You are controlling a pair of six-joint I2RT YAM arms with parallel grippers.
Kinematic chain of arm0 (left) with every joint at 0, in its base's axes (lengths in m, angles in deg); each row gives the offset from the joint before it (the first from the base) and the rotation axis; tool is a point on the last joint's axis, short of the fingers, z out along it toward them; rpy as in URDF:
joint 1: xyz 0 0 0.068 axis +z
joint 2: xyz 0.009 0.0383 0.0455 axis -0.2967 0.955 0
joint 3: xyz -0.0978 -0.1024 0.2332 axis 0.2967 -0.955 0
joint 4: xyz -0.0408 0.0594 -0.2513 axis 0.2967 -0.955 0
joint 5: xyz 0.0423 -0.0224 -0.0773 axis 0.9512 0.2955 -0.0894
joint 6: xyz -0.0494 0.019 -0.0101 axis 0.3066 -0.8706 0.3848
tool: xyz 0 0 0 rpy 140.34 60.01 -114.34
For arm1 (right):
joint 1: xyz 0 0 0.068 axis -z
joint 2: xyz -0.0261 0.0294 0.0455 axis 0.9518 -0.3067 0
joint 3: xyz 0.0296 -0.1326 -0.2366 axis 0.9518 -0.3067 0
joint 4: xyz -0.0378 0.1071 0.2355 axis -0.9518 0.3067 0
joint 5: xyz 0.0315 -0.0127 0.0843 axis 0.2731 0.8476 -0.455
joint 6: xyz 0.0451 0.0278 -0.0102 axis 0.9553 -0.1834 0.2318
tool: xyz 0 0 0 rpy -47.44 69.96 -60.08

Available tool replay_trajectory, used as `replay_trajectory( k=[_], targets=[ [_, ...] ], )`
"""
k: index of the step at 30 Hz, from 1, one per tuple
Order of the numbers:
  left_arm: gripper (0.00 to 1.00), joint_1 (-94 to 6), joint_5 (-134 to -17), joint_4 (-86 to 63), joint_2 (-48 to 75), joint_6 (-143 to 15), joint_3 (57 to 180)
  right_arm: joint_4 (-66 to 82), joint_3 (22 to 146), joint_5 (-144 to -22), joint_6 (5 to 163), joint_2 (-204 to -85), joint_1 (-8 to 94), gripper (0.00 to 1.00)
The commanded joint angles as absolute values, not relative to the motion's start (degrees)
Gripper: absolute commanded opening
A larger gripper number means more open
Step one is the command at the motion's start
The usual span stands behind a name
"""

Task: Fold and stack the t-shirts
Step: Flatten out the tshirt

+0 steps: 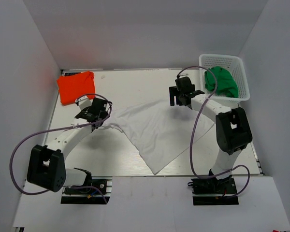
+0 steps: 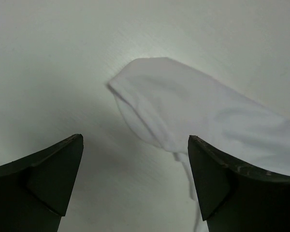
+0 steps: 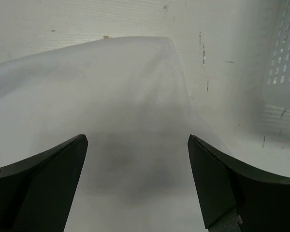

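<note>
The white t-shirt (image 1: 157, 128) lies spread flat in the middle of the table. The folded orange t-shirt (image 1: 76, 86) lies at the far left. The green t-shirt (image 1: 221, 81) is bunched in the basket. My left gripper (image 1: 100, 117) is open and empty over the white shirt's left sleeve (image 2: 193, 113). My right gripper (image 1: 182, 99) is open and empty just above the white shirt's far right corner (image 3: 130, 96).
The white lattice basket (image 1: 241, 72) stands at the far right corner; its wall shows in the right wrist view (image 3: 285, 63). White walls close in the table on the left, far and right sides.
</note>
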State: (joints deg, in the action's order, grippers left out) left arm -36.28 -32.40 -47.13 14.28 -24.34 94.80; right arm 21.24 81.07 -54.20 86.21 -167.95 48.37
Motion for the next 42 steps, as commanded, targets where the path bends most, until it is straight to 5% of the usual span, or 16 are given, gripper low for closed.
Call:
replay_trajectory(
  k=[1, 8, 17, 34, 42],
  targets=[
    [0.99, -36.2, -33.9, -46.9, 7.4, -24.0, 97.1, 19.4, 82.5, -55.4, 87.1, -160.6, 47.7, 0.9],
    [0.99, -36.2, -45.5, -28.1, 4.1, -37.8, 92.4, 21.0, 67.7, -67.6, 94.8, -148.0, 46.5, 0.9],
    [0.99, -36.2, -53.9, -25.7, 24.7, -39.1, 99.2, 18.8, 53.3, -74.1, 101.5, -144.3, 45.2, 0.9],
    [0.99, -33.6, -45.3, -29.9, 40.9, -31.8, 104.1, 21.5, 76.8, -70.3, 97.2, -174.7, 46.4, 0.9],
    [0.99, -28.3, -43.9, -30.0, 46.4, -30.7, 110.4, 24.5, 78.4, -73.3, 96.2, -174.2, 46.3, 0.9]
  ],
)
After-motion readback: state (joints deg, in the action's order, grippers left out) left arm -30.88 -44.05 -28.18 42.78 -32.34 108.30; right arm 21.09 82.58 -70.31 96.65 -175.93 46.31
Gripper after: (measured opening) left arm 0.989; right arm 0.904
